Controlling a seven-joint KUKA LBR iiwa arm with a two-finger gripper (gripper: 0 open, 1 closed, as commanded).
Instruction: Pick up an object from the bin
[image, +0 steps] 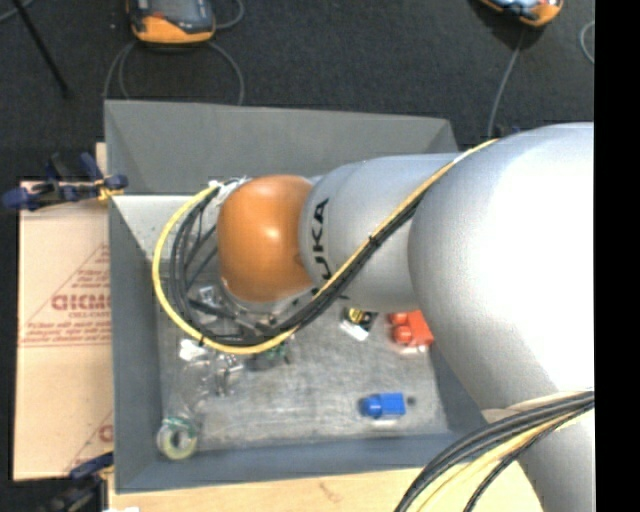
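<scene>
The gripper (240, 335) is being held low at the left-centre of the bin (130, 330), under the orange wrist cover (262, 238); how wide it is cannot be told. Nearest it, just lower left, pale clear scraps (205, 365) are lying. A blue block (383, 405) is lying at lower right, a red piece (410, 330) right of centre, and a tape roll (178, 438) in the lower-left corner.

Place: robotics lab
Evidence: silver KUKA arm (500, 230) with bundled cables (183, 262) over a grey metal bin (280, 145)
Floor: dark carpet (330, 55)
</scene>
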